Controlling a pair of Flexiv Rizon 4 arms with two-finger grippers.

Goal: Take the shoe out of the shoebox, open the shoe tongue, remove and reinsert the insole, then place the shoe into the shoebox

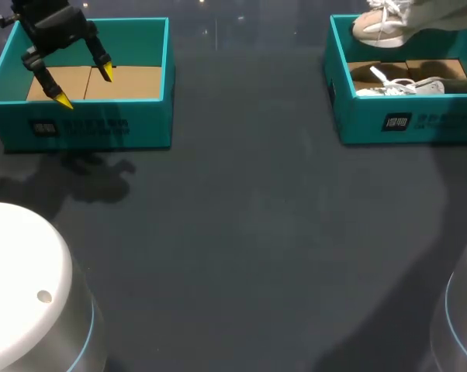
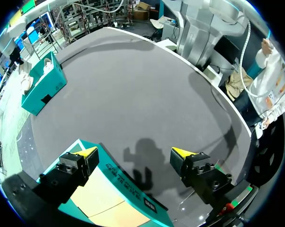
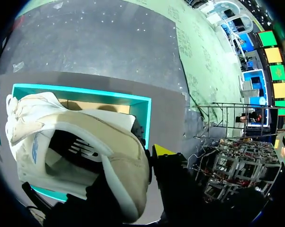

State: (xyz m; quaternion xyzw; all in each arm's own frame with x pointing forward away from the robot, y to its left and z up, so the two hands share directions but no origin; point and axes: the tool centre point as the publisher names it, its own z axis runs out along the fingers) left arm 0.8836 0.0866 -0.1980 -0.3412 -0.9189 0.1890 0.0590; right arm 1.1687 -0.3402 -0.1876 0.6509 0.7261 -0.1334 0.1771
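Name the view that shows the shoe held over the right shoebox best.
The right wrist view: the shoe fills it, heel collar and opening plain, in the right claw. The head view cuts it off at the edge, above the shoebox. The left wrist view shows only small pale shapes at that far box.
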